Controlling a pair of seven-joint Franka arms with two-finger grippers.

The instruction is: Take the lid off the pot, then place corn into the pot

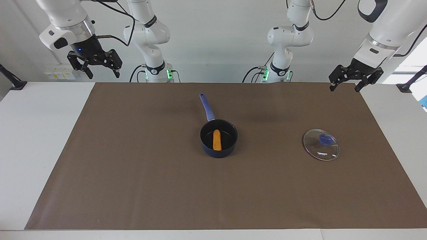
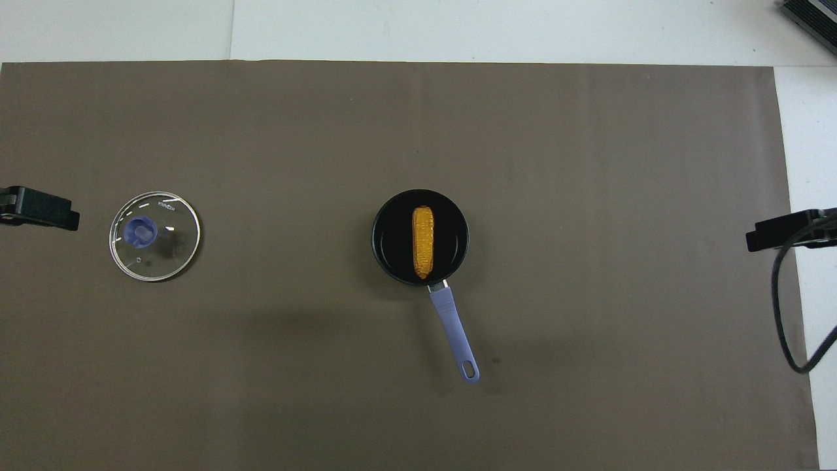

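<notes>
The dark blue pot (image 1: 218,153) (image 2: 378,236) stands uncovered at the middle of the brown mat, its long blue handle (image 1: 207,106) (image 2: 452,327) pointing toward the robots. The yellow-orange corn (image 1: 217,140) (image 2: 423,242) lies inside the pot. The glass lid (image 1: 321,145) (image 2: 154,236) with its blue knob lies flat on the mat toward the left arm's end. My left gripper (image 1: 344,87) (image 2: 39,209) hangs open and empty over the mat's edge at that end. My right gripper (image 1: 103,74) (image 2: 785,232) hangs open and empty, raised over the mat's edge at the right arm's end.
The brown mat (image 1: 133,173) covers most of the white table (image 1: 33,133). A black cable (image 2: 781,314) loops down from the right arm over the mat's edge. A dark object (image 2: 811,16) sits at the table's corner farthest from the robots.
</notes>
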